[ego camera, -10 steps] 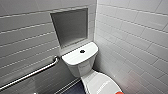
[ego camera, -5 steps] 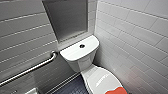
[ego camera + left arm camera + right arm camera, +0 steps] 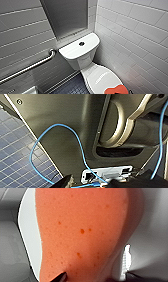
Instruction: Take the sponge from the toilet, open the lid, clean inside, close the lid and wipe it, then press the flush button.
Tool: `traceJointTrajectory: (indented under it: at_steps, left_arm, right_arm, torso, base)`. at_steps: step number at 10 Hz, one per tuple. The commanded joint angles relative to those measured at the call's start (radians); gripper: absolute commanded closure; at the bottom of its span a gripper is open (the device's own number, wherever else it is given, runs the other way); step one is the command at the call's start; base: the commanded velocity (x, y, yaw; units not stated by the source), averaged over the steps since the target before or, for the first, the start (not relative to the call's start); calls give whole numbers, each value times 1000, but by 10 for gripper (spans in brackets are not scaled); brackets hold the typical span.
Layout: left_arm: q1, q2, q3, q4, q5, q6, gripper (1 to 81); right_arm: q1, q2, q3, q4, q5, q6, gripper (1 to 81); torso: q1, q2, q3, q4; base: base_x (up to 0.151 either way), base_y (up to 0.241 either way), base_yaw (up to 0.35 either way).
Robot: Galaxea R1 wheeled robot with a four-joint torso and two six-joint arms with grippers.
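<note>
Sponge (image 3: 115, 90) lies flat on the near end of the toilet (image 3: 80, 50) lid (image 3: 100, 77). Right gripper (image 3: 95, 276) hangs right over it, dark tips spread wide. It looks soft, light and squashy, so pinch across its narrow waist. Left gripper (image 3: 95, 183): cannot tell.

Nothing here can be read from where I stand. The lid (image 3: 100, 80) of the toilet carries a bright white streak of reflected light, not print.
</note>
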Motion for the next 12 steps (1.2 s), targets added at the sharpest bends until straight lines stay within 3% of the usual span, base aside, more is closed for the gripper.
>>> traceJointTrajectory:
  at_steps: [1, 2, 3, 8, 12]
  left_arm:
    - [45, 2, 8, 10, 83, 3, 10]
    - [43, 4, 8, 10, 82, 3, 10]
    - [43, 4, 8, 12, 82, 3, 10]
    - [40, 10, 8, 24, 79, 3, 10]
    - [42, 8, 8, 24, 80, 3, 10]
  right_arm:
    - [68, -41, 25, 1, -55, 1, 10]
    - [69, -45, 35, -3, -52, 1, 10]
    - [72, -59, 61, -8, -47, -1, 10]
    - [104, -185, 244, -89, -50, -5, 10]
    - [134, -173, 222, -63, -53, -1, 10]
  torso:
    - [0, 0, -35, 0]
    - [0, 0, -51, 0]
    - [0, 0, -31, 0]
    - [2, 0, -40, 0]
    - [2, 0, -41, 0]
  base:
    - [0, 0, 0]
    - [0, 0, 0]
    - [0, 0, 0]
    - [0, 0, 0]
    - [0, 0, 0]
